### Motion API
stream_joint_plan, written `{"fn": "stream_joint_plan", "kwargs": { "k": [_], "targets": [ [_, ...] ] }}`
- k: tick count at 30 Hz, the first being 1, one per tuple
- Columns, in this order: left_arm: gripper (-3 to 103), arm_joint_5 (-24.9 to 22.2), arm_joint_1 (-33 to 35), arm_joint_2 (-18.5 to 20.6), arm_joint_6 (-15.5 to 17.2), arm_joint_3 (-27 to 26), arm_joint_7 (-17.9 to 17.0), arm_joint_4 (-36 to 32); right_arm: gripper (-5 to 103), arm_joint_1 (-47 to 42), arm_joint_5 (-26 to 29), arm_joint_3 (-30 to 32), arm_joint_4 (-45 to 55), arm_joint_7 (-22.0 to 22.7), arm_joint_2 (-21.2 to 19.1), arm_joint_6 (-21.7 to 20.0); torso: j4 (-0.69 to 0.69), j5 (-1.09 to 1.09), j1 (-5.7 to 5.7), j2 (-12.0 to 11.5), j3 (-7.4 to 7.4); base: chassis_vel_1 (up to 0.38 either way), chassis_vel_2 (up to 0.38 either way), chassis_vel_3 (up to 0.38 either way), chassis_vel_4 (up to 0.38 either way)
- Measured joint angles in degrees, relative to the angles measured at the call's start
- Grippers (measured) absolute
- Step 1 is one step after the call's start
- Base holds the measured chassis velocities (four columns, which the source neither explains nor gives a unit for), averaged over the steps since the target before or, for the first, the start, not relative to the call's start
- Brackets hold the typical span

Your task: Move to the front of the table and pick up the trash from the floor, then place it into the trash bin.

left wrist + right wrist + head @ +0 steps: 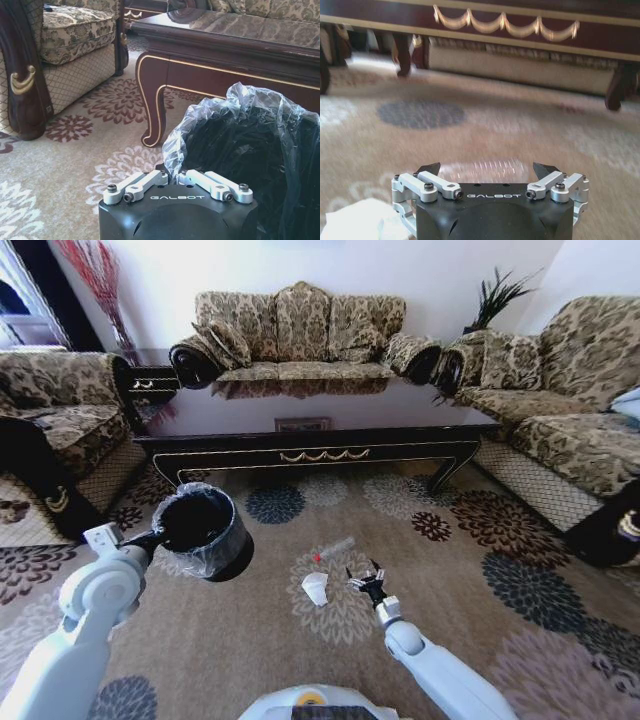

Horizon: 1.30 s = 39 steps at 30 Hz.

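My left gripper (157,536) is shut on the rim of the black trash bin (203,531) and holds it above the floor (250,640); in the left wrist view the left gripper (172,176) pinches the bag-lined rim of the trash bin (250,165). My right gripper (368,583) hangs open low over the carpet, just right of the crumpled white paper cup (316,587). The clear tube with a red end (333,549) lies just beyond it. In the right wrist view the right gripper (486,169) is spread wide, with a pale shiny item (485,170) ahead of it and the cup (355,220) to one side. The table (320,445) stands ahead.
Patterned sofas (300,335) ring the table at the back, left and right. A small dark side table (152,383) stands in the back left corner. A curved table leg (152,107) stands close to the held bin. Open carpet lies around the litter.
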Motion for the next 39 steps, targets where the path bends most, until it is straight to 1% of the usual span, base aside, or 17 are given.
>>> {"fn": "stream_joint_plan", "kwargs": {
  "k": [4,5,8,9,10,11,15,16,17,18,20,23,26,32,35,38,39],
  "targets": [
    [4,-0.1,-0.6,-0.2,0.0,0.0,0.7,0.3,100,3.0,5.4,-4.3,0.8,3.2,-2.8,-6.6,-0.03,0.0,0.0,0.0,0.0,0.0,0.0,0.0,0.0],
    [4,-0.1,-0.6,-0.2,0.0,0.0,0.7,0.3,100,3.0,5.4,-4.3,0.8,3.2,-2.8,-6.6,-0.03,0.0,0.0,0.0,0.0,0.0,0.0,0.0,0.0],
    [4,-0.1,-1.1,-0.5,0.0,0.0,1.2,0.6,100,5.0,9.2,-6.3,0.8,4.5,-3.7,-10.2,-0.03,0.0,0.0,0.0,0.0,0.0,0.0,0.0,0.0],
    [4,-0.1,-1.5,-0.6,0.0,0.1,1.2,0.8,100,6.2,11.6,-7.2,0.3,5.1,-3.7,-12.1,-0.02,-0.01,0.0,0.0,0.0,0.0,0.0,0.0,0.0],
    [4,-0.1,-1.5,-0.6,0.0,0.1,1.2,0.8,100,6.2,11.6,-7.2,0.3,5.1,-3.7,-12.1,-0.02,-0.01,0.0,0.0,0.0,0.0,0.0,0.0,0.0],
    [4,-0.1,-1.9,-0.9,0.0,0.4,1.2,0.8,100,7.7,13.7,-8.3,-1.3,5.3,-3.5,-13.5,-0.02,0.0,0.01,0.0,0.0,0.0,0.0,0.0,0.0],
    [4,0.3,-2.3,-1.5,0.1,1.0,1.4,0.4,100,10.1,14.5,-9.6,-4.8,5.8,-2.4,-15.9,-0.02,0.0,0.01,0.0,0.01,0.0,0.0,0.0,0.0],
    [4,0.6,-2.3,-1.7,0.1,1.2,1.5,0.1,100,10.9,15.0,-10.0,-6.2,6.5,-1.8,-17.2,-0.03,0.0,0.01,0.0,0.01,0.0,0.0,0.0,0.0],
    [4,0.8,-2.4,-1.8,0.1,1.5,1.6,-0.5,100,11.9,16.8,-10.2,-7.9,7.7,-0.9,-19.6,-0.02,0.0,0.01,0.0,0.01,0.0,0.0,0.0,0.0],
    [4,0.8,-2.4,-1.8,0.1,1.5,1.6,-0.5,100,11.9,16.8,-10.2,-7.9,7.7,-0.9,-19.6,-0.02,0.0,0.01,0.0,0.01,0.0,0.0,0.0,0.0],
    [4,1.2,-2.7,-1.8,0.1,1.6,1.7,-1.0,100,12.7,19.4,-10.2,-9.0,8.9,0.0,-21.2,-0.02,0.0,0.01,0.0,0.0,0.0,0.0,0.0,0.0],
    [4,1.7,-2.9,-1.8,0.1,1.6,2.0,-1.2,100,13.3,21.0,-10.1,-10.1,9.2,0.7,-21.5,-0.02,0.0,0.01,0.0,0.0,0.0,0.0,0.0,0.0],
    [4,2.3,-2.9,-2.0,0.1,1.5,2.3,-1.7,100,14.3,22.2,-9.0,-13.4,9.2,2.7,-21.1,-0.02,0.01,0.01,0.0,0.0,0.0,0.0,0.0,0.0],
    [4,2.4,-2.5,-2.3,0.1,1.5,2.5,-2.2,100,15.2,22.1,-6.9,-17.4,8.6,5.5,-19.8,-0.02,0.0,0.01,0.0,0.0,0.0,0.0,0.0,0.0],
    [4,2.3,-2.5,-1.9,0.1,1.3,2.4,-2.5,100,15.9,21.1,-5.3,-20.6,7.3,7.4,-18.5,-0.01,0.0,0.01,0.0,0.0,0.0,0.0,0.0,0.0],
    [4,2.2,-2.5,-1.7,0.1,1.2,2.4,-2.7,100,16.1,20.7,-4.8,-21.6,6.9,7.9,-18.2,-0.02,0.0,0.01,0.0,0.0,0.0,0.0,0.0,0.0],
    [4,2.1,-2.5,-1.5,0.0,1.0,2.4,-2.9,100,16.2,20.3,-3.7,-23.2,6.2,8.7,-17.7,-0.02,0.0,0.01,0.0,0.0,0.0,0.0,0.0,0.0]
  ]
}}
